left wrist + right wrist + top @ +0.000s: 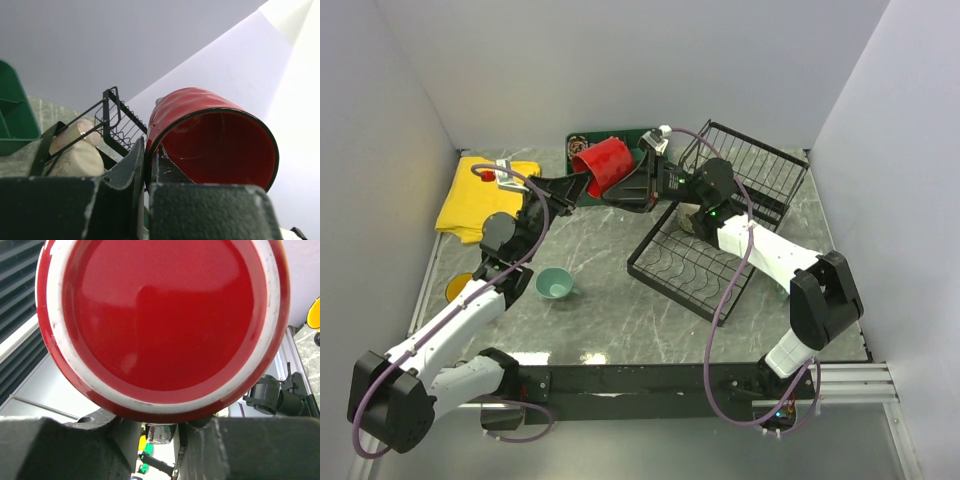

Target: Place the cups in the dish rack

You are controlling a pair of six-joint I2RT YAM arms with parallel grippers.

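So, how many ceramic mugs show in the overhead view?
3: a red mug lifted at the back, a small light teal mug on the marble table, a yellow mug at its left edge. Others may be hidden.

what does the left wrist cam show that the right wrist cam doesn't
Only the left wrist view: the open mouth and inside of the red mug, its rim pinched by the left gripper, plus the green tray and the black wire dish rack with a cream mug behind its wires.
Only the right wrist view: the mug's flat base with its pale ring, the right gripper just under it, and a yellow object at the right edge.
Both: the red mug, close up and filling much of the frame.
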